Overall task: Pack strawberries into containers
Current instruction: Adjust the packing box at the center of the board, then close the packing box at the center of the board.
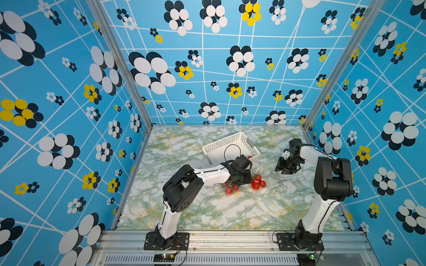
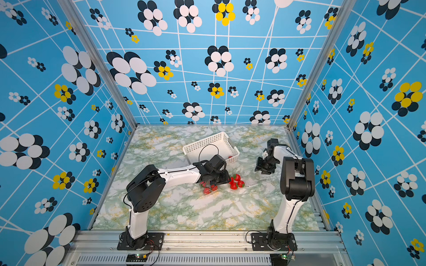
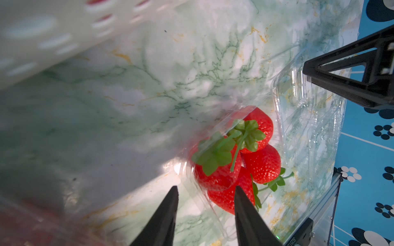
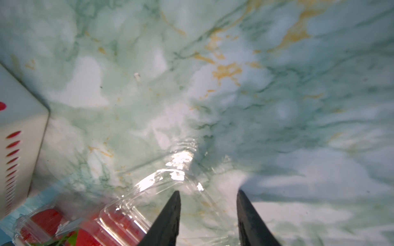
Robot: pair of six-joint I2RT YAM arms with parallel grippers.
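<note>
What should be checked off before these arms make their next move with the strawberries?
1. The left jaws stand apart, gripping nothing: ok.
2. The right jaws stand apart, gripping nothing: ok.
3. The container at the left jaws holds four strawberries: ok.
4. That container's lid is shut: not yet.
5. That container's open lid lies under the right jaws: ok.
6. More fruit shows red in the white basket: ok.
</note>
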